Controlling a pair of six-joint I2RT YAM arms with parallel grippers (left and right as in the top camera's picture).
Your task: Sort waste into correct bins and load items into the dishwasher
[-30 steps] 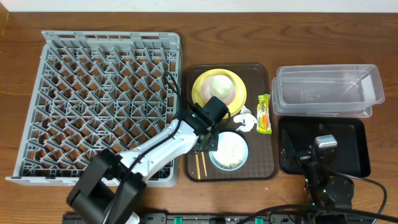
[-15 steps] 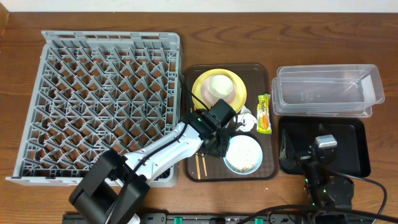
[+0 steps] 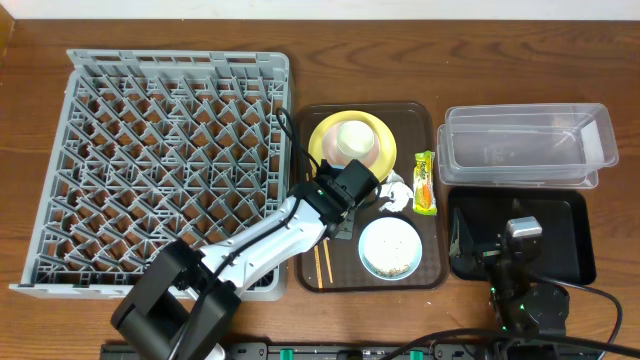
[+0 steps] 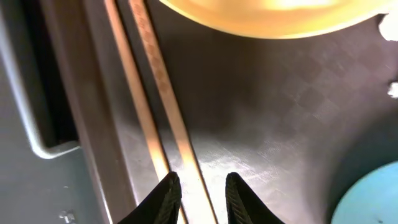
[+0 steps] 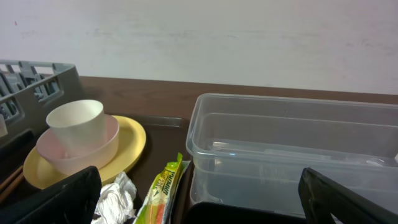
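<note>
Left wrist view. Chopsticks (image 4: 163, 93): one pair, flat and side by side on the brown serving tray (image 4: 267, 106). One stick runs into the gap between the jaws, and the other passes under the left-hand fingertip as seen.

Left gripper (image 4: 202, 196): jaws narrowly apart, clamped on nothing, above the sticks.

Yellow plate (image 4: 273, 15): ahead of the jaws.

Light blue bowl (image 4: 373, 199): just off the right-hand finger, with pale crumbs (image 3: 390, 246) inside.

Tissue (image 4: 390, 25): ahead, right-hand side.

Dish rack (image 4: 25, 155): past the tray rim, left-hand side.

Right gripper (image 5: 199, 202): jaws wide apart, empty, over the black tray (image 3: 565, 225).

Snack wrapper (image 5: 163, 193): just ahead of these jaws.

Cream bowl (image 5: 76, 126): ahead-left, on the plate.

Clear tub (image 5: 292, 143): ahead-right.
</note>
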